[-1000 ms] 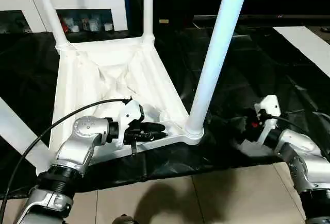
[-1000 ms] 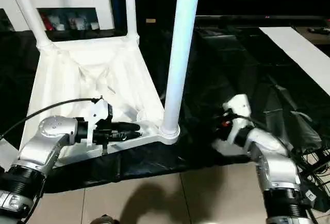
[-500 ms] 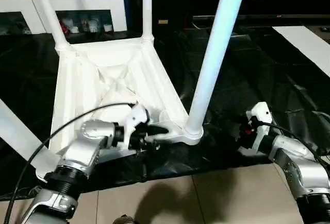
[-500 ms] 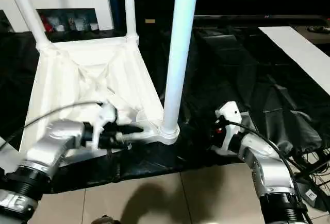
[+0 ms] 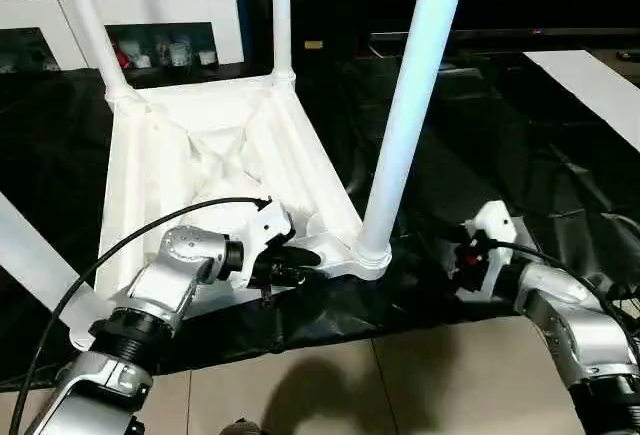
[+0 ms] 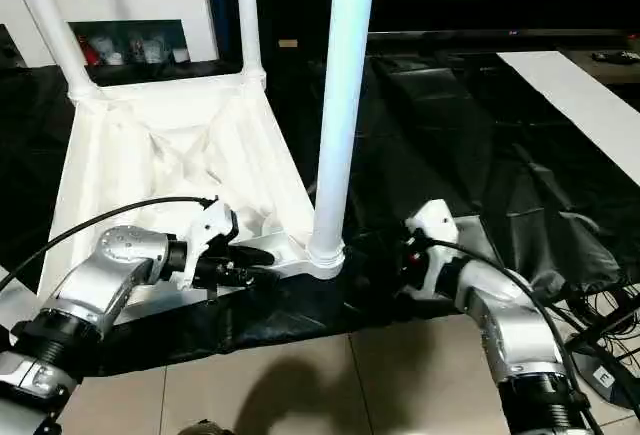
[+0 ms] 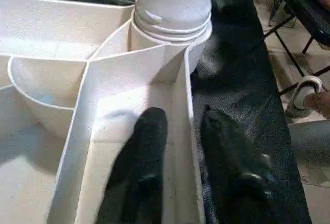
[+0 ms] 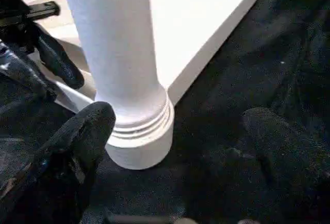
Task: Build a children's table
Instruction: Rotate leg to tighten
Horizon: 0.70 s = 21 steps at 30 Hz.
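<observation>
Nearest the robot, at the table's front edge, the left gripper (image 7: 178, 147) is straddling the rim wall of the upturned children's table (image 5: 200, 145), one black finger inside the ribbed underside and one outside, closed on that thin wall. Off to the right, the right gripper (image 8: 180, 147) is hovering with its fingers spread wide, just beside the base of the near leg (image 5: 405, 115) but not touching it. Beyond them, the table is lying upside down on a black sheet (image 5: 520, 155), legs pointing up. Farther back, a white cabinet (image 5: 150, 5) is standing.
</observation>
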Available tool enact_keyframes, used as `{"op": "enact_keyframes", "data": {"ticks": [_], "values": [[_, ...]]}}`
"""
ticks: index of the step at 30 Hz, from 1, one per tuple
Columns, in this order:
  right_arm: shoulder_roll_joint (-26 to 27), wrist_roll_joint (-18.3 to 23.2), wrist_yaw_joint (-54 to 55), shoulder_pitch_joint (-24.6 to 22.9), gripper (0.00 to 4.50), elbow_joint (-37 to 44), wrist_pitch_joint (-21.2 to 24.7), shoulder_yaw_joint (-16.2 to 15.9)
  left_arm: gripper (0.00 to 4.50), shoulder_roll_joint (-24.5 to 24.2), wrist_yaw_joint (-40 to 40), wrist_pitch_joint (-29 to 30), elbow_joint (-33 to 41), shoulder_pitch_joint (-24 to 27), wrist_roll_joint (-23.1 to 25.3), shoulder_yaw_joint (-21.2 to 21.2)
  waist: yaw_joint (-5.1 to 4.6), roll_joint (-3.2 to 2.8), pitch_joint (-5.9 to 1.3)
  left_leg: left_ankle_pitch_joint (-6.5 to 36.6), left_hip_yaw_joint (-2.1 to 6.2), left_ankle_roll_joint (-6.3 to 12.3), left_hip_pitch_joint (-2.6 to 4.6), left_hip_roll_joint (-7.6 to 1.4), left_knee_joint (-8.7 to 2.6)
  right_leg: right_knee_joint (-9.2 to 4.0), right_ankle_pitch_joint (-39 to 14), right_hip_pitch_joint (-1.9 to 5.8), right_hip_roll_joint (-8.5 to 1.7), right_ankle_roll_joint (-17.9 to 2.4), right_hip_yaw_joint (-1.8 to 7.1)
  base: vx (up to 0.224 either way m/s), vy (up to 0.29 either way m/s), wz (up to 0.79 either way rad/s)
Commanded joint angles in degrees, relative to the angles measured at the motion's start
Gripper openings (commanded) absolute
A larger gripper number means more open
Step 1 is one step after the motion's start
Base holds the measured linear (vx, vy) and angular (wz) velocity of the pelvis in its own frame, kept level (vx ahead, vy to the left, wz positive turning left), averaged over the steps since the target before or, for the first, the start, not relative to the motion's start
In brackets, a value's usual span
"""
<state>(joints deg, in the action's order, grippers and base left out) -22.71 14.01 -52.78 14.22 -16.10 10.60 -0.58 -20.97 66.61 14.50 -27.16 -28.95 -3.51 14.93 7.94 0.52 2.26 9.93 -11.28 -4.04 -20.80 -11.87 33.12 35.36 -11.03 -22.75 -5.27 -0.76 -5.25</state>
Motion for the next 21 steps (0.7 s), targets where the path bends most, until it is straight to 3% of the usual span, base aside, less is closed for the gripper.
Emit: {"op": "enact_keyframes", "data": {"ticks": [1,9,12,21], "values": [[0.1,-0.1,-0.1,2.1,4.50,1.1,-0.5,-1.0,0.89,-0.9,-1.6,2.5,-1.1,-0.1,2.1,0.9,-0.16,0.23,-3.17,13.6,1.02,1.02,0.64,-1.65,-3.69,-4.79,-12.1,2.84,-3.54,-9.9,2.98,0.000,0.000,0.00],[1.2,-1.1,-0.6,4.3,4.50,-0.2,-0.3,-3.0,0.29,-1.0,-2.1,5.2,-0.4,0.1,1.9,1.2,-0.23,-0.12,-3.00,15.2,1.16,0.53,0.87,-1.75,-3.97,-5.16,-15.8,2.51,-3.63,-9.2,3.00,0.000,0.000,0.00],[1.1,-3.3,-2.2,6.5,4.50,-2.9,-0.9,-5.7,0.18,-1.5,-0.9,5.4,0.5,0.7,1.7,1.9,-0.34,0.00,-3.04,15.2,1.20,0.22,0.73,-1.67,-4.02,-5.02,-15.4,2.63,-3.60,-9.4,2.96,0.000,0.000,0.00],[1.5,-5.3,-6.0,11.4,4.50,-10.4,-3.1,-9.1,0.07,-1.6,1.6,0.0,2.5,1.2,0.5,2.5,-0.26,-0.03,-3.17,14.4,1.12,0.52,0.78,-1.73,-3.85,-4.77,-13.3,2.58,-3.56,-10.0,3.04,0.000,0.000,0.00]]}}
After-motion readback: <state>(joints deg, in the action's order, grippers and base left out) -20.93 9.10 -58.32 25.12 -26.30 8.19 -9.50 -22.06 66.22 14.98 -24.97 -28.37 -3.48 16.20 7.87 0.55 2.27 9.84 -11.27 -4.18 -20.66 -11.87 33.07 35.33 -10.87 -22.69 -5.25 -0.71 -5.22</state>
